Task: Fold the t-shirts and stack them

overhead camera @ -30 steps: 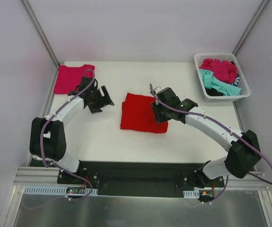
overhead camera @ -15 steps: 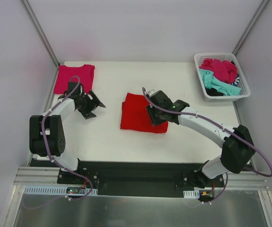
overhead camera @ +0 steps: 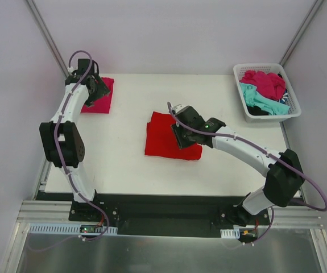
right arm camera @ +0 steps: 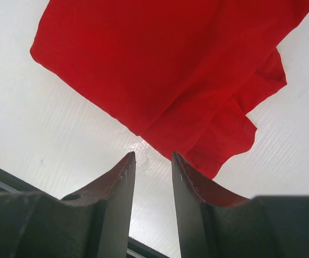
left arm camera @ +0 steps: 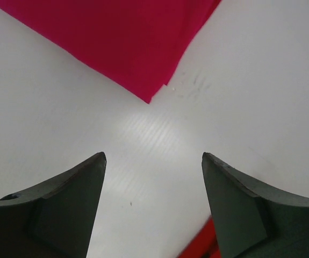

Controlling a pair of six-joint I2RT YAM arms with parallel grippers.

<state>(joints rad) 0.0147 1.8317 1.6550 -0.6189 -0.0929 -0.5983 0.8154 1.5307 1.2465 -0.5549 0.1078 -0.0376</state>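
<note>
White table (overhead camera: 123, 162) bearing a folded red shirt (overhead camera: 158, 142) and a pink shirt (overhead camera: 103, 104); left gripper (left arm camera: 152, 156) gapes wide, right gripper (right arm camera: 153, 154) narrowly parted, both empty.

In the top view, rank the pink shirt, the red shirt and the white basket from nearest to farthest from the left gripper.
1. Pink shirt, far-left corner, at the left gripper.
2. Red shirt, table centre.
3. White basket, far-right corner.

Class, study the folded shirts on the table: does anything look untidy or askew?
Yes. The red shirt mid-table is unevenly folded: a rumpled flap juts out past its otherwise straight edge. The pink shirt at the far left lies flat.
</note>
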